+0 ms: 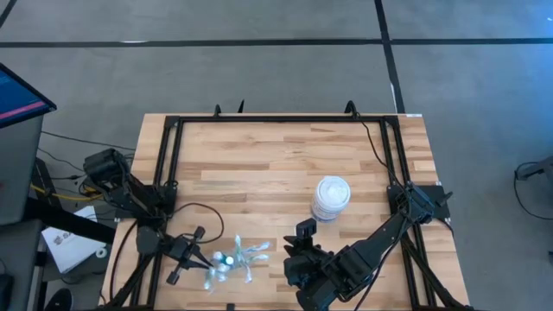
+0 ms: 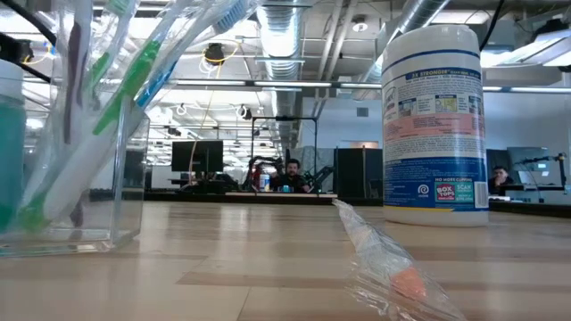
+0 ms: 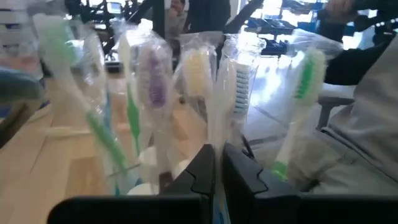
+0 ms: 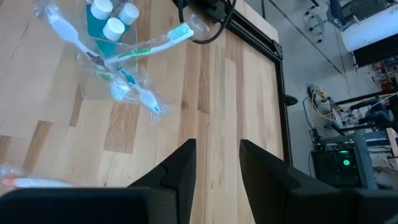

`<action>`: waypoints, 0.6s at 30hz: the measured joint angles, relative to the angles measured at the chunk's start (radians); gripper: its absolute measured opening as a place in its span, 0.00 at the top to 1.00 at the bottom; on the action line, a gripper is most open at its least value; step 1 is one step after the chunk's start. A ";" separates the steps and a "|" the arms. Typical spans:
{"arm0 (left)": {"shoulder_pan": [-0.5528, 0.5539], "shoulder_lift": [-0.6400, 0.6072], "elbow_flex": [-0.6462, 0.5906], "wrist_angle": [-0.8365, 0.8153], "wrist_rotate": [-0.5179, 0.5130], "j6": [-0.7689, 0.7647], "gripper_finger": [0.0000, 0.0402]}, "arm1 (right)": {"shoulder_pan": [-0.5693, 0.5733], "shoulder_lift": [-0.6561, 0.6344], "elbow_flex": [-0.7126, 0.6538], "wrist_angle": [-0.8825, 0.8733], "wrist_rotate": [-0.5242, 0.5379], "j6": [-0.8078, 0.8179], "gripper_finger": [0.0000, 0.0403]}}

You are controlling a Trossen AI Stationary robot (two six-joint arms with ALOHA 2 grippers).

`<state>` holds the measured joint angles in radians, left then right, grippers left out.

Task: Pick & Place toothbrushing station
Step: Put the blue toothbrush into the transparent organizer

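Grey floor [image 1: 259,69] with dark lines, ceiling ducts [image 2: 285,27], distant desks [image 2: 268,189]

Three white-capped bottles [image 4: 114,16], one wipes canister [image 2: 434,125], and about six wrapped toothbrushes [image 3: 186,99] in the cluster.

pale toothbrushes [image 4: 134,50] with green, blue and purple bits, teal bottles [image 4: 113,17] with white caps, white wipes tub [image 2: 434,111] with a blue-and-pink label, light striped wood table [image 1: 259,164]
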<state>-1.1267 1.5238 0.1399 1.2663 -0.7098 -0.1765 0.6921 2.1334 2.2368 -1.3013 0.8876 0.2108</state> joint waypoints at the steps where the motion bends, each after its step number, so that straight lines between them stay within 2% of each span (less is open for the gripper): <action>1: 0.000 0.000 -0.005 0.002 -0.001 -0.010 0.98 | 0.000 0.000 0.000 0.000 0.000 0.000 0.72; 9: 0.000 -0.001 -0.011 0.002 -0.001 -0.031 0.97 | 0.000 0.000 0.000 0.000 0.000 0.000 0.72; 18: 0.000 0.001 -0.013 0.021 0.001 -0.021 0.86 | -0.006 0.000 0.000 0.000 -0.056 0.016 0.72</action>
<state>-1.1267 1.5249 0.1268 1.2874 -0.7086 -0.1977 0.6861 2.1334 2.2368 -1.3010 0.8314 0.2263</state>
